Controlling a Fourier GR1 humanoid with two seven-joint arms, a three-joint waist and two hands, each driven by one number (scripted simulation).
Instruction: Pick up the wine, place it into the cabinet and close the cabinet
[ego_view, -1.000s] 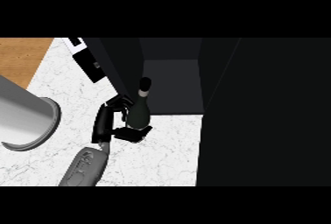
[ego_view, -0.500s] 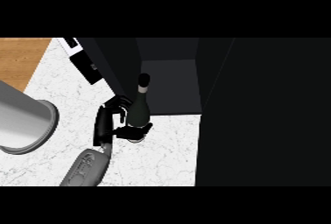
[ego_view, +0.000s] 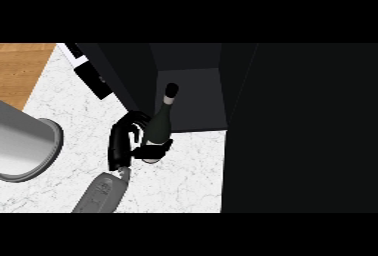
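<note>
The wine bottle (ego_view: 159, 125) is dark with a pale band under its black cap. It leans with its neck towards the dark opening of the cabinet (ego_view: 193, 102), and its cap is just inside the front edge. My left hand (ego_view: 122, 145) is shut on the bottle's lower body: fingers curl round the far side, and the thumb crosses near its base. The grey forearm comes in from the lower left. The bottle's base hangs over the white marble counter (ego_view: 184, 175). My right hand shows nowhere.
A large grey round container (ego_view: 26, 145) stands at the left edge. A black mass (ego_view: 303, 125) fills the right side beside the cabinet opening. A dark slanted panel (ego_view: 122, 75) borders the opening's left. A wooden surface (ego_view: 22, 62) lies at the top left.
My left hand has carried the bottle a little up and right, bringing its neck closer into the cabinet opening. The grip is unchanged.
</note>
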